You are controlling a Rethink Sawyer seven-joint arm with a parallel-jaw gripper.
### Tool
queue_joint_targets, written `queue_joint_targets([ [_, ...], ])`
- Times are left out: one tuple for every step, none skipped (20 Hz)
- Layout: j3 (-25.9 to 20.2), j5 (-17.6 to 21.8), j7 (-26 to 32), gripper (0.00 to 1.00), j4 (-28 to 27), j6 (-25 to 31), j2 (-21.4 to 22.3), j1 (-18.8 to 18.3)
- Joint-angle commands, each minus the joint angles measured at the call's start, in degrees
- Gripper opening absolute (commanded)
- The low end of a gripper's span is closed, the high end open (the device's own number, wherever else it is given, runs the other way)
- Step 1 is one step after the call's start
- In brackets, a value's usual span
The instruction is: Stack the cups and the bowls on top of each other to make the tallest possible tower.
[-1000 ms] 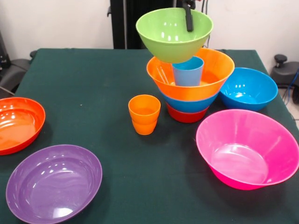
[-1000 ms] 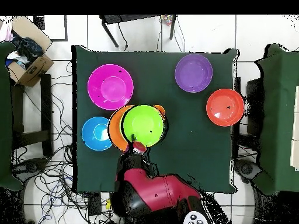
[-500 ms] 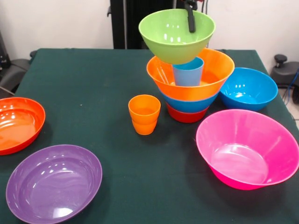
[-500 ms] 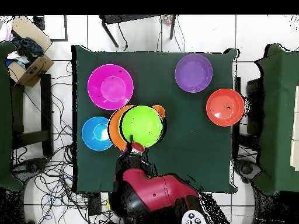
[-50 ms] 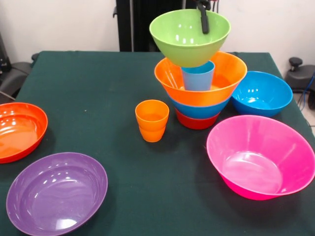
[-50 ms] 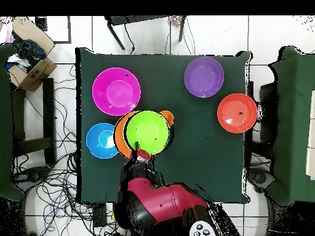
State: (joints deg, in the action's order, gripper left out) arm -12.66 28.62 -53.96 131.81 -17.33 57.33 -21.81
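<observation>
1. Now the glossy lime green plastic bowl (image 5: 190, 35) sits slightly further right than a second ago, held above the light blue plastic cup (image 5: 198, 75); the gripper (image 5: 203, 17) clasps its far rim.
2. The tower (image 5: 199, 93) (red-orange, blue and orange bowls) stands unchanged.
3. The front view shows the stacked orange plastic cups (image 5: 152, 120); overhead, the green bowl covers nearly all of the tower.
4. No writing is legible.
</observation>
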Motion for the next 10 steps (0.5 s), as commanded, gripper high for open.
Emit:
queue_joint_targets([
  [-4.36, 0.49, -15.98, 0.0, 1.62, -1.96, -4.32, 0.03],
  [-4.22, 0.82, -16.25, 0.0, 1.46, -2.24, -4.47, 0.13],
  [-4.08, 1.15, -16.53, 0.0, 1.3, -2.53, -4.62, 0.22],
  [-3.93, 1.48, -16.8, 0.0, 1.15, -2.81, -4.77, 0.32],
  [-3.79, 1.81, -17.08, 0.0, 0.99, -3.1, -4.93, 0.42],
  [-3.58, 2.13, -17.45, 0.0, 0.79, -3.31, -5.18, 0.6],
  [-3.32, 2.36, -17.85, 0.0, 0.64, -3.48, -5.33, 0.87],
  [-3.06, 2.6, -18.26, 0.0, 0.49, -3.65, -5.48, 1.14],
  [-2.79, 2.83, -18.66, 0.0, 0.34, -3.83, -5.62, 1.41],
  [-2.6, 3.1, -19.02, 0.0, 0.17, -3.96, -5.72, 1.59],
])
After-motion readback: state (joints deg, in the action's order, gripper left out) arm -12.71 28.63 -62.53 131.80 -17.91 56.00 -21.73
